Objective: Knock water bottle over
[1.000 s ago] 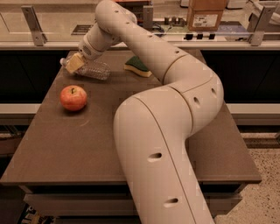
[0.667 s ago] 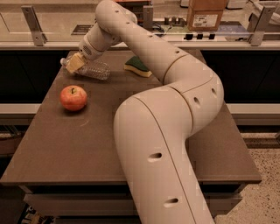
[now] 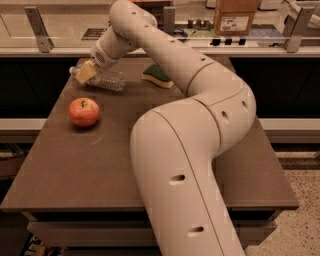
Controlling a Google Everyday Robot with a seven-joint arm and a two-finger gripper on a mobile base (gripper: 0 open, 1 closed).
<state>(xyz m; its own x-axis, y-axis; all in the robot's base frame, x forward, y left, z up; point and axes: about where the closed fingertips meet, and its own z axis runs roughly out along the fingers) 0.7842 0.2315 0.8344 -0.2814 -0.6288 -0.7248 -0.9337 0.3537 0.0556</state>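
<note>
The water bottle [image 3: 106, 80] is clear ribbed plastic and lies on its side at the far left of the brown table [image 3: 100, 165], its cap end pointing left. My gripper [image 3: 87, 71] is at the end of the white arm, right over the bottle's cap end and touching or nearly touching it. Its tan fingertips [image 3: 86, 73] cover part of the bottle's neck.
A red apple [image 3: 84, 111] sits on the table in front of the bottle. A green and yellow sponge [image 3: 157, 75] lies to the bottle's right. My arm [image 3: 190, 150] crosses the table's middle and right. A counter with a cardboard box [image 3: 235, 15] runs behind.
</note>
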